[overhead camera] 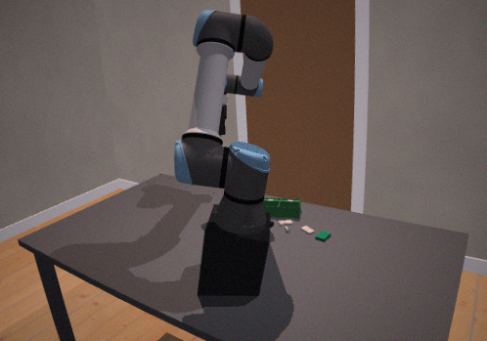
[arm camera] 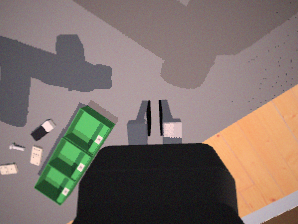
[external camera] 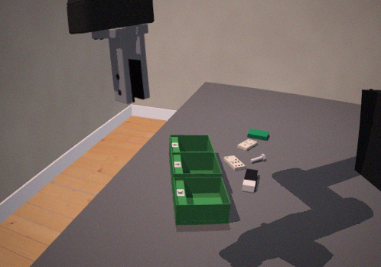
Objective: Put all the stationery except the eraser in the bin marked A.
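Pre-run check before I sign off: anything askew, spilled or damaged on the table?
Nothing stands out. The three green bins stand upright in a row. Beside them the two dominoes, the bolt, the black-and-white eraser and the green block lie loosely scattered, with no visible damage.

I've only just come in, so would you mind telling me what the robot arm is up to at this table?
Nothing is being handled just now: the gripper hangs above the table's edge region, its fingers slightly apart with nothing between them. Three green bins stand in a row. Beside them lie two dominoes, a bolt, a black-and-white eraser and a green block.
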Controlling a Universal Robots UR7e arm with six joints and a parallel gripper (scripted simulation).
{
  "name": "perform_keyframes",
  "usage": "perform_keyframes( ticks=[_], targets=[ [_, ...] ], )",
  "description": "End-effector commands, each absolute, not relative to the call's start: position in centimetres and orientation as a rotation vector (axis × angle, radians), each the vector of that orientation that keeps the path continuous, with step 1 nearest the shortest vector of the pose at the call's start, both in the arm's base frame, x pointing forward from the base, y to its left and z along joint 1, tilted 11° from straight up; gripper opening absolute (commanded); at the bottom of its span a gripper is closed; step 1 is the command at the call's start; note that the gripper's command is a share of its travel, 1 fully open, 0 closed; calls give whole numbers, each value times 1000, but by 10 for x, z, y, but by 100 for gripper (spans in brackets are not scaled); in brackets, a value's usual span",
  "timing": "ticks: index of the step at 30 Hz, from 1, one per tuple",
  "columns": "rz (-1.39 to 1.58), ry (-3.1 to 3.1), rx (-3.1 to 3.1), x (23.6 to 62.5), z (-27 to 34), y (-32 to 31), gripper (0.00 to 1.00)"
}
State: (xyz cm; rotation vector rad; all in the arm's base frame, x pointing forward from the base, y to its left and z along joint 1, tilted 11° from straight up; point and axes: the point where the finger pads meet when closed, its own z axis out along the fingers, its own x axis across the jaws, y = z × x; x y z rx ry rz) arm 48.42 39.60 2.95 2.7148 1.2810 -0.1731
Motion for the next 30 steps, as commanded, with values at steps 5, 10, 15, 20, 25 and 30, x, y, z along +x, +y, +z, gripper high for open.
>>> perform_keyframes(
  ticks=[5, 10, 15, 20, 25, 30],
  targets=[
    [-153, 1352, 2692, 492, 39, 352, 31],
    [-143, 1403, 2672, 494, 41, 336, 31],
    [-143, 1403, 2671, 495, 44, 320, 31],
    [-133, 1453, 2649, 496, 46, 304, 31],
    [-133, 1453, 2649, 496, 48, 288, 31],
    [-123, 1501, 2624, 496, 49, 280, 31]
  ],
)
